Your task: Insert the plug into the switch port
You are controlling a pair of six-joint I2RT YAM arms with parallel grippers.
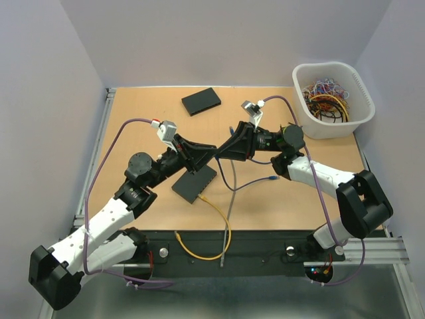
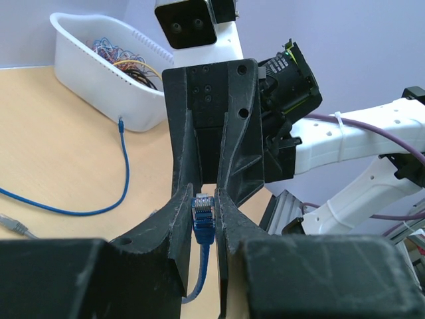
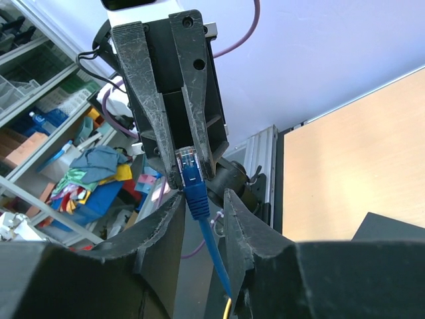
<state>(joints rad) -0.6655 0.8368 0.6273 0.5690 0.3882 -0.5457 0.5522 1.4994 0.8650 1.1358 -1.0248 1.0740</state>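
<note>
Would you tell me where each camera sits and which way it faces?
Top external: above, behind the bases, overlooking the tan wooden table; left arm and right arm show.
Left wrist: on its arm, faces the right gripper; own fingers pinch the blue plug.
Right wrist: likewise, faces the left gripper; own fingers flank the blue cable.
Both wrist views share the plug.

The switch [image 1: 194,183] lies mid-table [image 1: 133,106], toward the near edge. A flat box [image 1: 201,101] lies behind it, far. The basket [image 1: 332,100] sits in the far right corner. A loose cable [image 1: 216,211] runs from beside the switch over the near edge. Above the switch's far right, the left gripper [image 2: 203,199] and right gripper [image 3: 201,199] meet, the plug [image 2: 202,214] between them.
</note>
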